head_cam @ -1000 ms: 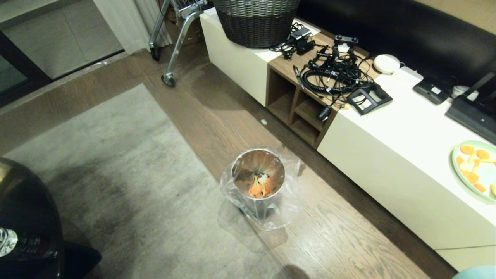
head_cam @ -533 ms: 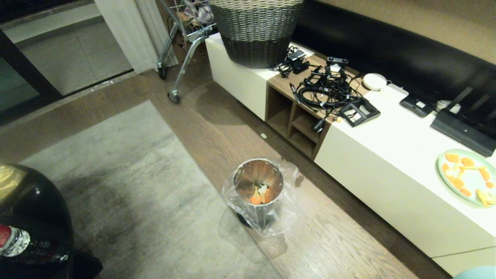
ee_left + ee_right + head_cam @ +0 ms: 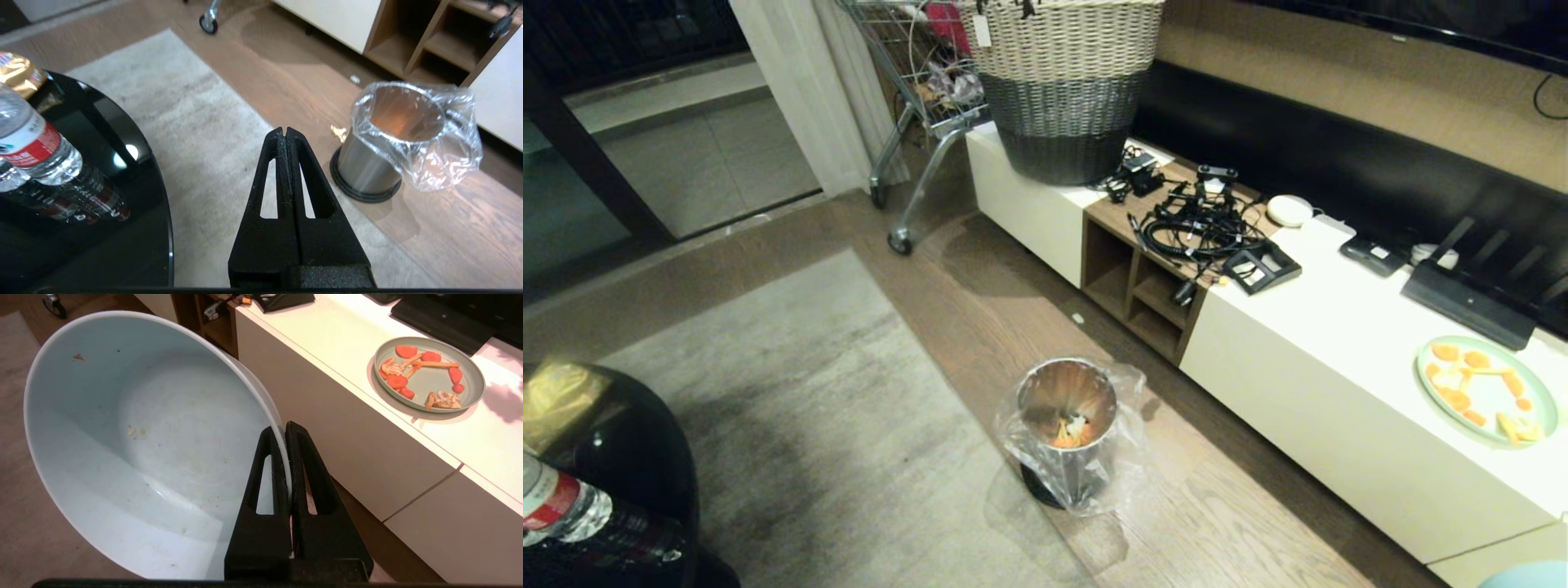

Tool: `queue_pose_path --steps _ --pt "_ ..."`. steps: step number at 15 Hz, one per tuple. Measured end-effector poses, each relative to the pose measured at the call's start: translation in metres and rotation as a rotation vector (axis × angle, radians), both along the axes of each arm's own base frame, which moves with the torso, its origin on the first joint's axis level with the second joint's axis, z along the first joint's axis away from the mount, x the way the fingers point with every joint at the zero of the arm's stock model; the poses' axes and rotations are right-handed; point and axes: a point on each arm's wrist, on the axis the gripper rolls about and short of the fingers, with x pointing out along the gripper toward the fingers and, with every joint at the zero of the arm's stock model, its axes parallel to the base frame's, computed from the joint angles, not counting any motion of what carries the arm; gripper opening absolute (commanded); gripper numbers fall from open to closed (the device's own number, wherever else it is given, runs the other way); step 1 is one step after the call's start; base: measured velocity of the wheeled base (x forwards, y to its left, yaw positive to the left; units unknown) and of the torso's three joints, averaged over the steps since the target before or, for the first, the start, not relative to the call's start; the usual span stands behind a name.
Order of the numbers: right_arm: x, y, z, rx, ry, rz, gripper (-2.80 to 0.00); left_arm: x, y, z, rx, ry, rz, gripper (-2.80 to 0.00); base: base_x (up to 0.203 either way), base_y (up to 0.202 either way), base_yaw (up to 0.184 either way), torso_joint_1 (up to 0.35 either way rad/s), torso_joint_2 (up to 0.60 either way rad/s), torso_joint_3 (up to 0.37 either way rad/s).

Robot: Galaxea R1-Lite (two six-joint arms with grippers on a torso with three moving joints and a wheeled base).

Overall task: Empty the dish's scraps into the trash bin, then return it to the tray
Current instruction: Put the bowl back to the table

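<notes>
The trash bin point(image 3: 1066, 425), a shiny metal can with a clear bag liner, stands on the wood floor beside the rug. Orange and pale scraps point(image 3: 1072, 430) lie at its bottom. My right gripper point(image 3: 284, 426) is shut on the rim of the pale-blue dish point(image 3: 143, 449), which is tilted and holds only a few crumbs. A sliver of the dish point(image 3: 1529, 575) shows at the lower right corner of the head view. My left gripper point(image 3: 284, 130) is shut on nothing, above the rug, with the trash bin point(image 3: 392, 139) ahead of it to one side. The tray is out of view.
A long white cabinet point(image 3: 1307, 343) runs along the right, bearing a green plate point(image 3: 1486, 390) of carrot pieces, tangled cables point(image 3: 1201, 224) and a woven basket point(image 3: 1066, 82). A black round table point(image 3: 81, 212) with a water bottle point(image 3: 32, 151) stands at the left. A wheeled cart point(image 3: 915, 122) is behind.
The head camera has tilted upward, so the whole scene has slid down the picture and more of the wall and basket shows. The bin and the cabinet's items have not moved.
</notes>
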Motion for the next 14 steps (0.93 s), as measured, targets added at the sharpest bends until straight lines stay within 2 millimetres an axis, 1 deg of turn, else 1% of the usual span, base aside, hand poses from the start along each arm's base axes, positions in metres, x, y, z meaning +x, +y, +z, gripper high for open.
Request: queue_pose_path --steps 10,14 --pt "0.0 0.0 0.0001 0.0 0.0 0.0 -2.8 0.0 0.0 0.0 0.0 0.0 -0.001 -2.8 0.0 0.0 0.0 0.001 0.0 0.2" --pt "0.0 0.0 0.0001 0.0 0.0 0.0 -2.8 0.0 0.0 0.0 0.0 0.0 -0.001 -2.8 0.0 0.0 0.0 0.005 0.0 0.06"
